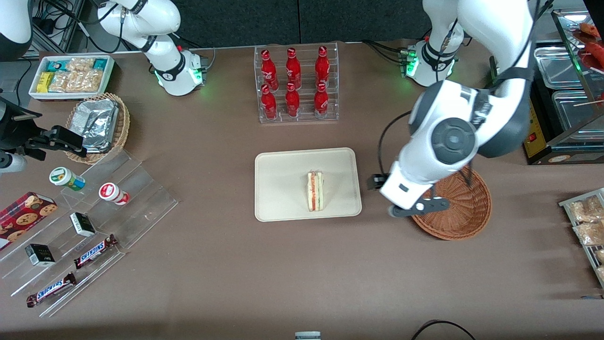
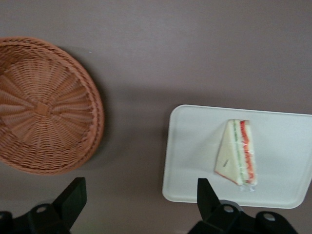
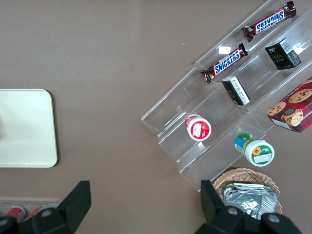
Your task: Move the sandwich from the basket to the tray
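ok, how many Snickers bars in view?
2, both on the clear stepped stand toward the parked arm's end: both on the same step. None visibly hidden.

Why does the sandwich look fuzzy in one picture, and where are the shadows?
Left wrist view: the sandwich on the tray looks soft, the open gripper dark; the basket casts a faint shadow on the table. Front view: sharper, even light, with the arm shading the basket's rim.
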Robot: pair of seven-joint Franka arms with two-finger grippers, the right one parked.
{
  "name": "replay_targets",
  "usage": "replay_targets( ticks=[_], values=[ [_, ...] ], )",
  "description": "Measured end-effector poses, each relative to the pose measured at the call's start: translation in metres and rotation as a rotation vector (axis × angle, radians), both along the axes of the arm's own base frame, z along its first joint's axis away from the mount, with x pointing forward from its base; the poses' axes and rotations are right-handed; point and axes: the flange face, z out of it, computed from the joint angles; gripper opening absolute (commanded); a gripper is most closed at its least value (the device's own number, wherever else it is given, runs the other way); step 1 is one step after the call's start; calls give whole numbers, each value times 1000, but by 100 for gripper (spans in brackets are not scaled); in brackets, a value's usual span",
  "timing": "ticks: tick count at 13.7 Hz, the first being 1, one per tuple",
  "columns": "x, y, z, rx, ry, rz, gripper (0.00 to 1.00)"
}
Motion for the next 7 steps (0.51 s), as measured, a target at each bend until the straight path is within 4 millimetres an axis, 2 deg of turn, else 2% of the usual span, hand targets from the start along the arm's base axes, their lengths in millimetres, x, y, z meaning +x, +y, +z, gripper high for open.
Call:
replay_targets(
  ticks=[4, 7],
  values=[
    [2, 49, 20, 6, -4, -12, 100],
    [-2, 109, 51, -32, 3, -21, 100]
  ],
)
